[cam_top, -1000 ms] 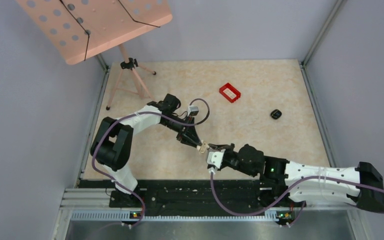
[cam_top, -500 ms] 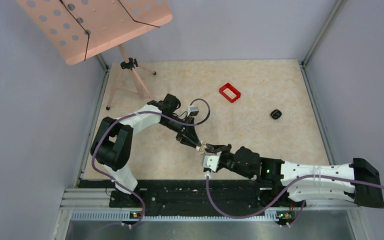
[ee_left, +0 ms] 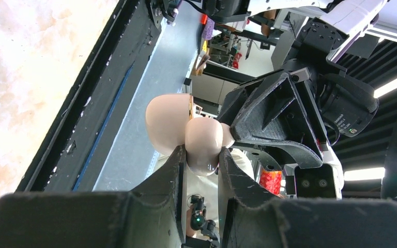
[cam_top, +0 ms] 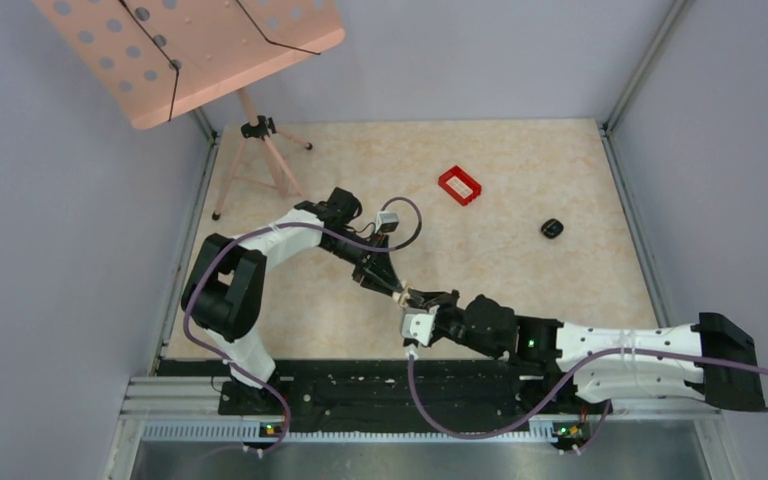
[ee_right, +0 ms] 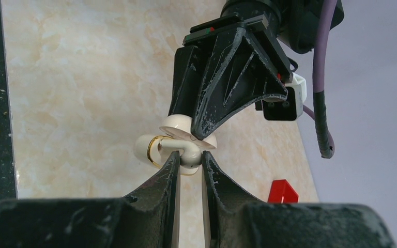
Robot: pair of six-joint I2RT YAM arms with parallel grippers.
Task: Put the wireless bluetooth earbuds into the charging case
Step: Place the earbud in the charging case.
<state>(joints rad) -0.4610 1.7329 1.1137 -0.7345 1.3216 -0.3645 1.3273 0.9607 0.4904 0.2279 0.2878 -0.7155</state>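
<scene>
Case [cam_top: 552, 228] well apart from cream earbud [ee_left: 204, 139]; tray [cam_top: 445, 182] contents unclear.

From above I see my 2 arms angled toward each other over the near middle of the worktop [cam_top: 520, 290]. The left hand [cam_top: 397, 291] and right hand [cam_top: 423, 297] meet tip to tip, both pinching a tiny pale cream earbud [cam_top: 408, 294]. The black charging case [cam_top: 552, 228] lies well apart to the right, the red tray [cam_top: 460, 185] farther back, and a pink music stand [cam_top: 190, 50] stands far left.
</scene>
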